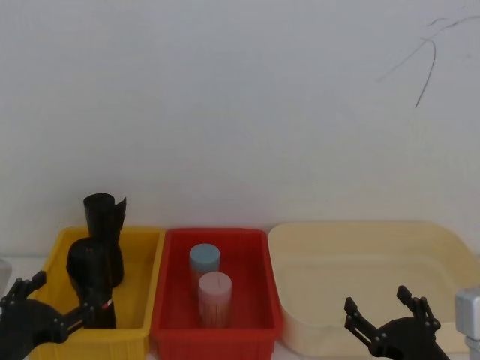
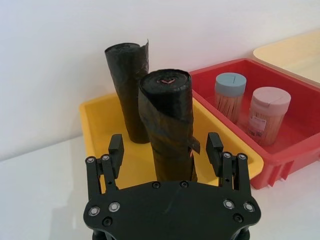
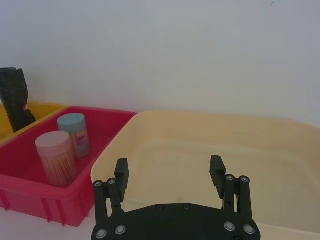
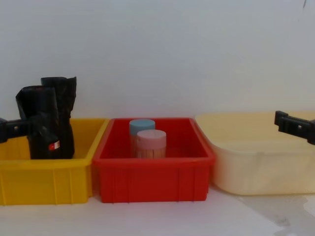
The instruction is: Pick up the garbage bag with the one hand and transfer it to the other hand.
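The garbage bag [image 2: 167, 125] stands upright in the yellow bin [image 4: 44, 177], just in front of the taller roll [image 2: 127, 90], the left claw [image 2: 165, 142] spread wide either side and gripping nothing, apparently lined up to grasp, open room above, while the right claw [image 3: 169, 164] hangs open, empty, by the cream tub [image 3: 225, 135].

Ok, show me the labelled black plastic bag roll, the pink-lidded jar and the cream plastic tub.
Labelled glossy black plastic bag roll [image 2: 167, 125]: left wrist view, mid side.
Pink-lidded round jar [image 1: 214, 284]: head view, lid.
Cream plastic tub [image 4: 256, 169]: chest view, front wall.
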